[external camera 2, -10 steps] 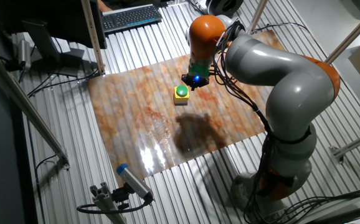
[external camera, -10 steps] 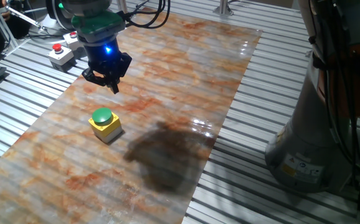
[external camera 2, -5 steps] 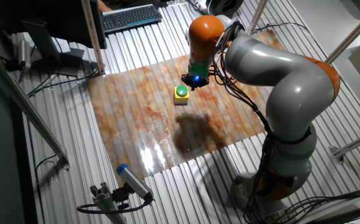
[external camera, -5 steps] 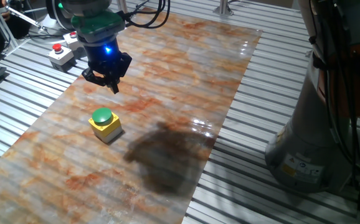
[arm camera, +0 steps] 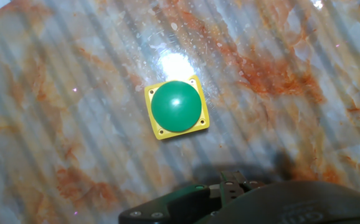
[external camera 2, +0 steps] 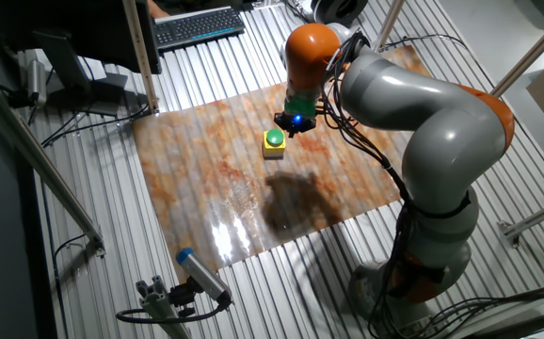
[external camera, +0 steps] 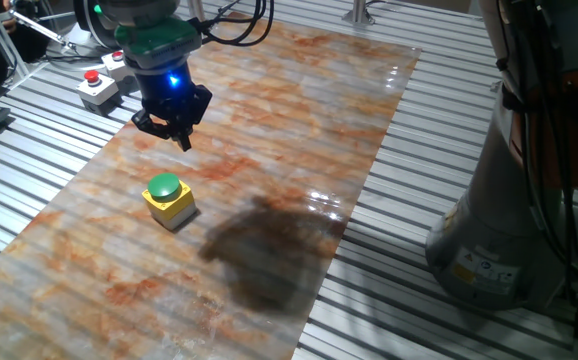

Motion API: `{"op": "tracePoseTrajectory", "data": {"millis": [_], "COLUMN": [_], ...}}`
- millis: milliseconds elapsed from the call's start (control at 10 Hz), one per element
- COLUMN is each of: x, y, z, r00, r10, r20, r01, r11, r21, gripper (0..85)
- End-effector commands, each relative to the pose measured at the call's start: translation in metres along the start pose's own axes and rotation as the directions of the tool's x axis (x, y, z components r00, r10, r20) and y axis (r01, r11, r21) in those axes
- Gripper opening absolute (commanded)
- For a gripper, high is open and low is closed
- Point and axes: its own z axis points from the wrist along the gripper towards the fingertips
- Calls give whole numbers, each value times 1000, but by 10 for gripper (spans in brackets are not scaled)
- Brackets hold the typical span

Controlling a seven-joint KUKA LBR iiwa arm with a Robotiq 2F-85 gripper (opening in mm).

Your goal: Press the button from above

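Note:
The button [external camera: 164, 187] is a green dome on a small yellow box, standing on the marbled orange-white board [external camera: 299, 110]. My gripper [external camera: 174, 135] hangs above the board, farther back than the button and apart from it, with a blue light glowing on the hand. In the other fixed view the gripper [external camera 2: 294, 125] sits just beside the button [external camera 2: 274, 138]. The hand view looks straight down on the button [arm camera: 176, 106], which lies up and left of my gripper [arm camera: 233, 179]. There the two fingertips sit pressed together with nothing held.
A grey box with a red button [external camera: 97, 85] stands off the board's far left corner. The arm's large grey base [external camera: 489, 230] rises at the right. A keyboard [external camera 2: 197, 26] and cables lie beyond the board. A dark shadow patch [external camera: 264, 245] marks the board.

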Motion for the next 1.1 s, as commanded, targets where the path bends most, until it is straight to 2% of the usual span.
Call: {"op": "tracePoseTrajectory", "data": {"millis": [0, 1000], "x": [0, 3], "y": [0, 1], "z": [0, 1], "r00": [1000, 1000], "r10": [0, -1], "r20": [0, 6], "r01": [0, 1], "r11": [1000, 1000], "r21": [0, 3], "gripper": [0, 0]}}
